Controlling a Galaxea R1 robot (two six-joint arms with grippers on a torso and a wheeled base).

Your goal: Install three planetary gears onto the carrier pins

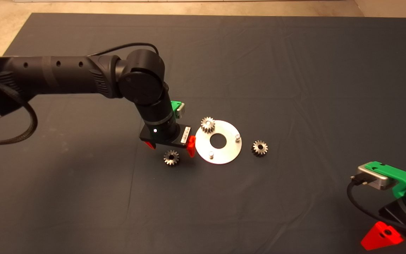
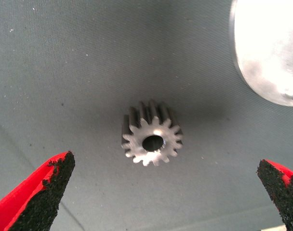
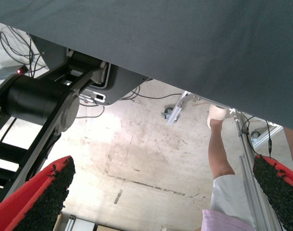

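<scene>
One gear (image 1: 207, 125) seated on the disc (image 1: 224, 153) already. Left gripper (image 1: 170, 147) spread wide right above a loose gear (image 1: 171, 157), touching nothing. Right gripper (image 3: 161, 202) parked, fingers apart.

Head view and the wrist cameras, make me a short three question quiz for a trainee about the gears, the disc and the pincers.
1. True or false: one planetary gear already sits on a carrier pin of the disc.
2. How many carrier pins stand bare? A) none B) one C) two
3. Which pincer hovers above a loose gear on the mat, and how do its fingers stand?

Key
1. True; the third gear lies on the mat beside the disc.
2. C: one pin and another.
3. The left pincer, fingers spread wide with the gear between them, untouched. The right pincer is parked at the mat's edge, open.
</scene>
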